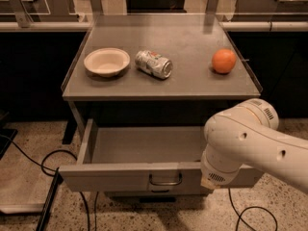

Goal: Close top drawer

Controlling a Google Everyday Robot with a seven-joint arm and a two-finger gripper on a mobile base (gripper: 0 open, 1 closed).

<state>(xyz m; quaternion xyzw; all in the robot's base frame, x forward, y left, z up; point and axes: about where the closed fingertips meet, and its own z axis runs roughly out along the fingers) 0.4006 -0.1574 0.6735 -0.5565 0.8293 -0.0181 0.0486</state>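
Observation:
The top drawer (pixel 120 177) is a wide, shallow grey metal drawer, pulled well out from under the grey table top (pixel 192 83). Its inside (pixel 144 146) shows nothing in it. A small dark loop handle (pixel 165 180) sits at the centre of its flat front panel. My white arm (pixel 245 143) reaches in from the right and covers the drawer's right end and front corner. My gripper is partly in view at the arm's end.
On the table top lie a white bowl (pixel 106 61), a crushed silver can (pixel 153 64) on its side and an orange (pixel 224 61). Black cables (pixel 45 165) run over the speckled floor at the left and below the drawer. A rail (pixel 38 26) crosses behind the table.

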